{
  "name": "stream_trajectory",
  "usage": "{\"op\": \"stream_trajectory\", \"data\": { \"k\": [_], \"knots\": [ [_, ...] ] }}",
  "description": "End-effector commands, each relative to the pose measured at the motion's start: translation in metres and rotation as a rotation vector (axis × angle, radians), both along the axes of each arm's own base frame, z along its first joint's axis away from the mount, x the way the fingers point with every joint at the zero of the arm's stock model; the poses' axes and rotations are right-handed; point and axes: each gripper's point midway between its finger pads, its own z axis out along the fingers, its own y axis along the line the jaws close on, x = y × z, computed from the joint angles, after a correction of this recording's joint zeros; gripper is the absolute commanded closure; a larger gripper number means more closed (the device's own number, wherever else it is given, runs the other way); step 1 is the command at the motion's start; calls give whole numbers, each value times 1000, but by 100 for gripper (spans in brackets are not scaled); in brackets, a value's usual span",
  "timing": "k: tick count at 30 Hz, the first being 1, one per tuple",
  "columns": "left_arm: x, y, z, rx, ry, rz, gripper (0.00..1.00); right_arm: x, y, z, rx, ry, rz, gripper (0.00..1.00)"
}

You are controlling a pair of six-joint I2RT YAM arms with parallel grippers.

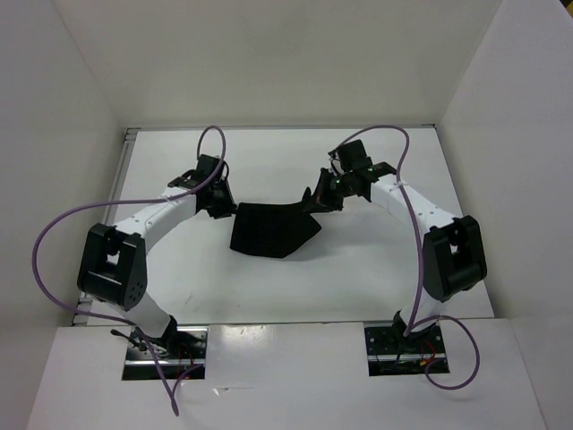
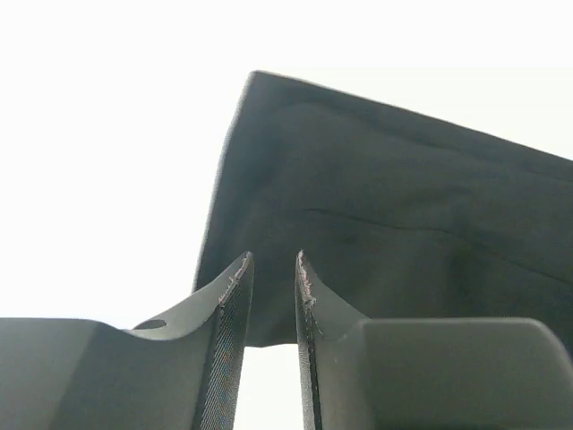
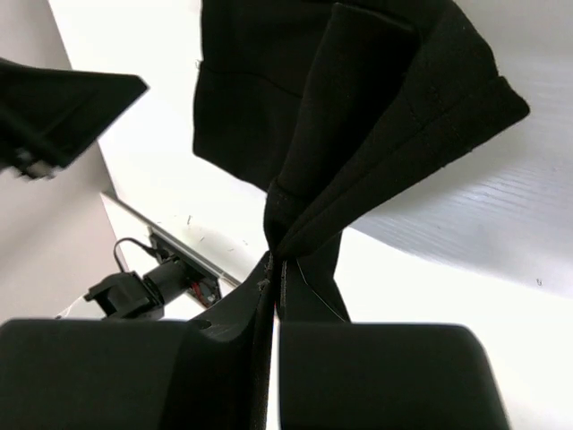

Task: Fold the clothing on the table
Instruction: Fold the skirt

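The black clothing (image 1: 273, 231) lies folded in the middle of the white table (image 1: 358, 278). Its right corner is pulled up off the surface. My right gripper (image 1: 313, 202) is shut on that corner, and in the right wrist view the bunched cloth (image 3: 358, 90) hangs from the closed fingertips (image 3: 273, 262). My left gripper (image 1: 224, 208) sits at the garment's left edge. In the left wrist view its jaws (image 2: 273, 260) stand a little apart with nothing between them, and the clothing (image 2: 385, 224) lies flat just beyond the tips.
White walls (image 1: 72, 134) close in the table on three sides. Purple cables (image 1: 54, 233) loop off both arms. The arm bases (image 1: 166, 349) sit at the near edge. The left arm's gripper (image 3: 54, 107) shows in the right wrist view.
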Motion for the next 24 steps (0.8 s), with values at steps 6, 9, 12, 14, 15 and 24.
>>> {"op": "stream_trajectory", "data": {
  "k": [6, 9, 12, 14, 15, 24],
  "knots": [
    [-17, 35, -60, 125, 147, 117, 70, 16, 17, 36, 49, -79, 32, 100],
    [-23, 35, -74, 126, 176, 111, 71, 16, 26, 38, 50, -80, 52, 100],
    [-26, 33, -80, 121, 190, 105, 71, 19, 37, 32, 47, -70, 74, 100],
    [-25, 31, -83, 110, 194, 98, 71, 22, 45, 34, 50, -75, 86, 100],
    [-27, 29, -85, 96, 199, 100, 71, 22, 50, 26, 38, -64, 94, 100],
    [-31, 20, -75, 42, 187, 72, 71, 15, 93, 1, 22, -17, 178, 100]
  ]
}}
